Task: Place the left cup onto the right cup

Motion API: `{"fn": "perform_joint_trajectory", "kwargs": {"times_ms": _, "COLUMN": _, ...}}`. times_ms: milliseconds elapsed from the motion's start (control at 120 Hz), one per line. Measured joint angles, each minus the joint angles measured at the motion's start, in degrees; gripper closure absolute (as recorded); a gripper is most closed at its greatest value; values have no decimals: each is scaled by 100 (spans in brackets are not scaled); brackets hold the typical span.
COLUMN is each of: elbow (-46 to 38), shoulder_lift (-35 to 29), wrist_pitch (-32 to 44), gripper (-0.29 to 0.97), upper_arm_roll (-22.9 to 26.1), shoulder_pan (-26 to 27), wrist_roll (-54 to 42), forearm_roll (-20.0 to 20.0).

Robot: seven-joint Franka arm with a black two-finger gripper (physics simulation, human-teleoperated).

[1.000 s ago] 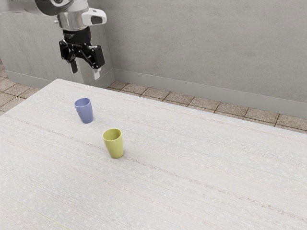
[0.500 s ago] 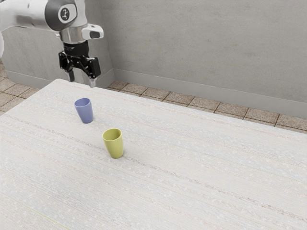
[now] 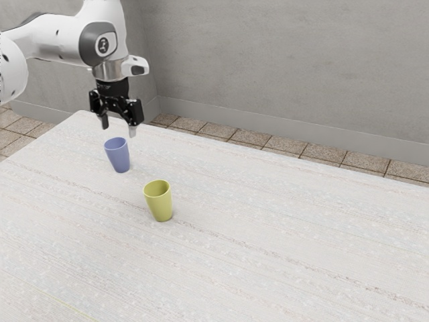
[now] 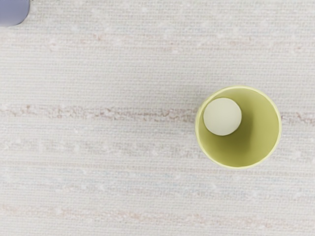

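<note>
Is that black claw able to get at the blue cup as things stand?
Probably yes: the gripper hangs open just above the blue cup, with nothing between them, and the yellow cup stands well apart from it.

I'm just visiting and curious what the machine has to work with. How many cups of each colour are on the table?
Blue cup: 1
Yellow-green cup: 1
Total: 2 cups, both standing upright and apart on the table.

Blue cup (image 4: 14, 11) mostly beyond wrist view's edge
</note>
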State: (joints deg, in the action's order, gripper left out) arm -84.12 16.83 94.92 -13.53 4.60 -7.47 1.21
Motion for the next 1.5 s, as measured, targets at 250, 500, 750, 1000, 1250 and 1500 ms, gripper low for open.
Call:
{"fn": "perform_joint_trajectory", "kwargs": {"times_ms": 250, "elbow": 7, "shoulder_lift": 228, "wrist_pitch": 241, "gripper": 0, "upper_arm_roll": 0, "shoulder_pan": -15, "wrist_roll": -85, "forearm_roll": -13}}
{"fn": "perform_joint_trajectory", "kwargs": {"times_ms": 500, "elbow": -2, "shoulder_lift": 394, "wrist_pitch": 628, "gripper": 0, "upper_arm_roll": 0, "shoulder_pan": -83, "wrist_roll": -589, "forearm_roll": -12}}
{"fn": "perform_joint_trajectory", "kwargs": {"times_ms": 750, "elbow": -2, "shoulder_lift": 599, "wrist_pitch": 969, "gripper": 0, "upper_arm_roll": 0, "shoulder_pan": -286, "wrist_roll": -1179, "forearm_roll": -72}}
{"fn": "perform_joint_trajectory", "kwargs": {"times_ms": 1000, "elbow": 6, "shoulder_lift": 659, "wrist_pitch": 1154, "gripper": 0, "upper_arm_roll": 0, "shoulder_pan": -511, "wrist_roll": -1581, "forearm_roll": -125}}
{"fn": "perform_joint_trajectory", "kwargs": {"times_ms": 1250, "elbow": 12, "shoulder_lift": 684, "wrist_pitch": 1280, "gripper": 0, "upper_arm_roll": 0, "shoulder_pan": -768, "wrist_roll": -1847, "forearm_roll": -160}}
{"fn": "perform_joint_trajectory", "kwargs": {"times_ms": 1500, "elbow": 77, "shoulder_lift": 768, "wrist_pitch": 1319, "gripper": 0, "upper_arm_roll": 9, "shoulder_pan": -980, "wrist_roll": -2046, "forearm_roll": -165}}
